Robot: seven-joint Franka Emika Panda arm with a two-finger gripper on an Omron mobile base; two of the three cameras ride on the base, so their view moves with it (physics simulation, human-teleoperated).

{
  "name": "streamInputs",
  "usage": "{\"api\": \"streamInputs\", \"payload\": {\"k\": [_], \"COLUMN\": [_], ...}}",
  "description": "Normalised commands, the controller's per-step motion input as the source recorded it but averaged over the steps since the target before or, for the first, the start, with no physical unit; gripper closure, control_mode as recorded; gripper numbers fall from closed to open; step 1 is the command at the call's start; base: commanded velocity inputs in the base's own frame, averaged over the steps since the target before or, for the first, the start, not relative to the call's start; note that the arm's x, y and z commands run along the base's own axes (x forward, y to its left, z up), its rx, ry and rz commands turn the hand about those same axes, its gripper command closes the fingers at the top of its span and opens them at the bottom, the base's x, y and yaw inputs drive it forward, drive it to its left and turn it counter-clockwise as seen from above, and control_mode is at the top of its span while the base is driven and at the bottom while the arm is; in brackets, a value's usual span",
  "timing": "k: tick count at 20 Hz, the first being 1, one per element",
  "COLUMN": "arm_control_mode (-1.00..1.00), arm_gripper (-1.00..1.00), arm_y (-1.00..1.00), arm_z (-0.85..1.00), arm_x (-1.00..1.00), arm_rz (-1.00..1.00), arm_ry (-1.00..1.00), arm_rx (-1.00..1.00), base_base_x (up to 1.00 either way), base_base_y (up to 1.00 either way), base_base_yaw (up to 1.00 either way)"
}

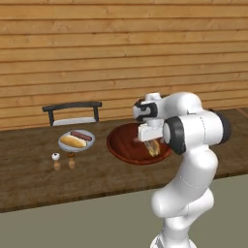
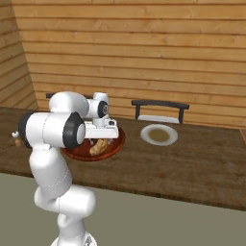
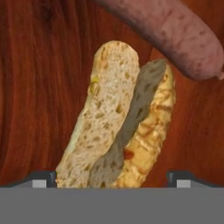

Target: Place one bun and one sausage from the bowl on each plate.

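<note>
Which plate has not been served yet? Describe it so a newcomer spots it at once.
On the long wooden table, look right of the big reddish-brown bowl, before the right-hand chair. The plate there is bare, whereas the other plate already carries a bun and sausage.

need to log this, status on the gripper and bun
Gripper open, low over split tan bun in dark reddish-brown wooden bowl. Bun not gripped. Pink sausage beside it, clear of the fingers.
</note>
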Motion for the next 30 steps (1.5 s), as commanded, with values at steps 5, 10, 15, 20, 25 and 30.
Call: {"api": "streamInputs", "payload": {"k": [5,10,15,20,25,30], "arm_control_mode": [-1.0,-1.0,-1.0,-1.0,-1.0,-1.0], "arm_gripper": [-1.0,-1.0,1.0,1.0,1.0,1.0], "arm_y": [0.2,0.0,0.0,-0.01,-0.13,-0.28], "arm_z": [-0.15,-0.28,-0.08,0.02,0.63,0.78], "arm_x": [-0.12,0.0,0.0,-0.03,-0.48,-0.37], "arm_rz": [-0.01,-0.08,-0.03,0.0,0.0,0.03], "arm_ry": [0.0,0.01,0.03,0.0,0.0,-0.07], "arm_rx": [0.0,0.0,0.0,0.0,-0.02,-0.04], "base_base_x": [0.0,0.0,0.0,0.0,0.0,0.0], "base_base_y": [0.0,0.0,0.0,0.0,0.0,0.0], "base_base_yaw": [0.0,0.0,0.0,0.0,0.0,0.0]}}
